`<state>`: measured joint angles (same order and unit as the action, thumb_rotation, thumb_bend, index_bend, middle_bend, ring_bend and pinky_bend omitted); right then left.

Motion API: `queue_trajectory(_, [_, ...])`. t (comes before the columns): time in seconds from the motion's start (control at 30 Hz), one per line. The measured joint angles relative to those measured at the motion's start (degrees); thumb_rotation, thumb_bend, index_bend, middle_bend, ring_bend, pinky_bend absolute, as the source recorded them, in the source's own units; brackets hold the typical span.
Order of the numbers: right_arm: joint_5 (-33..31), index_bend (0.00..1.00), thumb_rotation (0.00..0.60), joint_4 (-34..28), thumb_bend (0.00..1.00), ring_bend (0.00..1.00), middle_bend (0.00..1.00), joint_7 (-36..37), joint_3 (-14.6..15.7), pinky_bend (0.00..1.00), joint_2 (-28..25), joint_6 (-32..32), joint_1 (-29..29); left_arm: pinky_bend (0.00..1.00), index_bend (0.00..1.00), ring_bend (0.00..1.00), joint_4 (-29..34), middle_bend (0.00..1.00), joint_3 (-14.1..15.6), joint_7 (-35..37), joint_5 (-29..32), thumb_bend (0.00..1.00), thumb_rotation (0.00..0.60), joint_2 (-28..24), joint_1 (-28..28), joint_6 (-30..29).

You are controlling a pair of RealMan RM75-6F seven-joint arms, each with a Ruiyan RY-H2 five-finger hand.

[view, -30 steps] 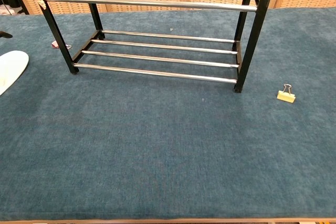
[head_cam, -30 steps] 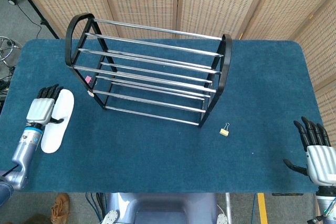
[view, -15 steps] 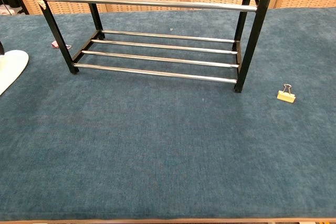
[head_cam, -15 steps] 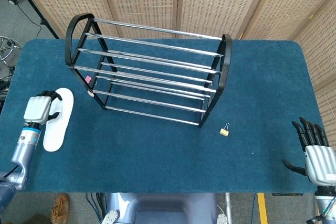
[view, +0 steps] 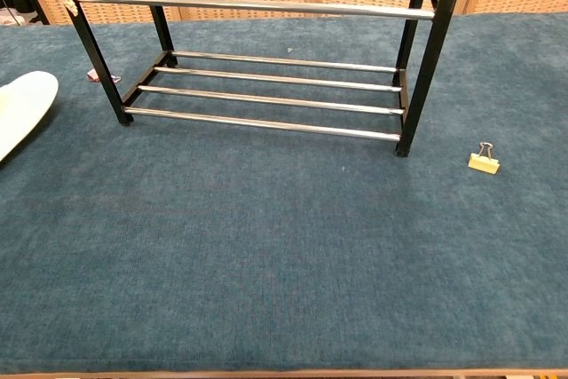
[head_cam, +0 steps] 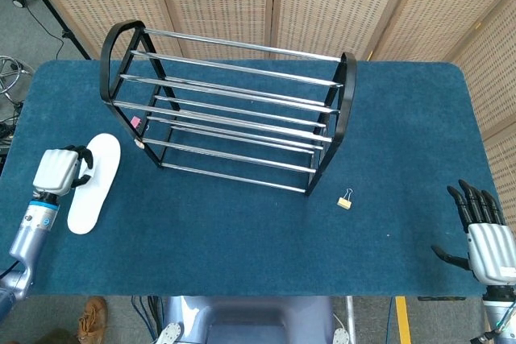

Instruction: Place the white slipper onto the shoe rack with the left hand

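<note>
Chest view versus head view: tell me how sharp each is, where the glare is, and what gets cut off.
Head view: evenly lit and sharp, with soft glints on the rack bars; the right hand is cropped at the right edge. Chest view: sharp too, brighter highlights along the rack's chrome bars; the slipper runs off the left edge, the rack's top is cropped, and neither hand shows.

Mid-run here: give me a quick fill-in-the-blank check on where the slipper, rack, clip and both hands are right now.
1. The white slipper is held above the table, to the ____ of the shoe rack in the head view.
2. The left hand is at the slipper's ____ edge.
3. The shoe rack's shelves hold ____ shoes.
4. The binder clip lies between the rack and the ____ hand.

Missing words: left; left; no; right
</note>
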<state>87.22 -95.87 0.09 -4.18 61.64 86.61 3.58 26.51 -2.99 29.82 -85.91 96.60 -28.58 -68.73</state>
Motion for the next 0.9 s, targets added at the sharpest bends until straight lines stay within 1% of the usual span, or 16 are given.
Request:
queue_trajectory(0.17, [0.2,0.0,0.6,0.0,0.0,0.0,0.0,0.1,0.1,0.0,0.0,-0.1,0.1,0.65,0.71,0.52,3.9,0.57,2.0,1.7,-2.9,0.53,0.6,-2.4,0.9,-4.5])
queue_trajectory(0.23, [0.2,0.0,0.6,-0.1,0.0,0.0,0.0,0.2,0.1,0.0,0.0,-0.1,0.1,0.65,0.72,0.51,5.9,0.57,3.3,2.4,-4.7,0.53,0.6,-3.7,1.2,-6.4])
queue_trajectory(0.37, [0.2,0.0,0.6,-0.2,0.0,0.0,0.0,0.3,0.1,0.0,-0.2,0.0,0.1,0.65,0.73,0.52,11.6,0.58,5.6,2.1,-8.3,0.53,0.6,-6.6,1.5,-10.2])
queue_trajectory(0.47, [0.1,0.0,0.6,-0.2,0.0,0.0,0.0,0.6,0.0,0.0,-0.3,0.1,0.0,0.65,0.74,0.52,16.8,0.58,6.8,-0.1,-11.0,0.53,0.6,-8.2,1.5,-13.1])
queue_trajectory(0.6, [0.0,0.0,0.6,-0.1,0.0,0.0,0.0,1.1,0.0,0.0,-0.5,0.2,0.0,0.65,0.74,0.52,24.4,0.58,7.8,-6.2,-14.4,0.53,0.6,-10.0,0.5,-15.4])
queue_trajectory(0.67, [0.0,0.0,0.6,-0.1,0.0,0.0,0.0,1.3,0.0,0.0,-0.6,0.2,0.0,0.65,0.74,0.52,27.6,0.58,7.9,-9.2,-15.3,0.53,0.6,-10.6,-0.2,-15.5])
queue_trajectory(0.77, [0.0,0.0,0.6,0.0,0.0,0.0,0.0,1.5,0.0,0.0,-0.7,0.1,0.0,0.65,0.75,0.52,32.2,0.59,7.4,-14.0,-16.0,0.53,0.6,-11.0,-2.1,-13.8])
queue_trajectory(0.9, [0.0,0.0,0.6,0.1,0.0,0.0,0.0,1.8,-0.1,0.0,-0.8,0.3,-0.2,0.65,0.75,0.52,34.2,0.59,5.5,-17.9,-15.8,0.53,0.6,-9.7,-6.0,-9.1])
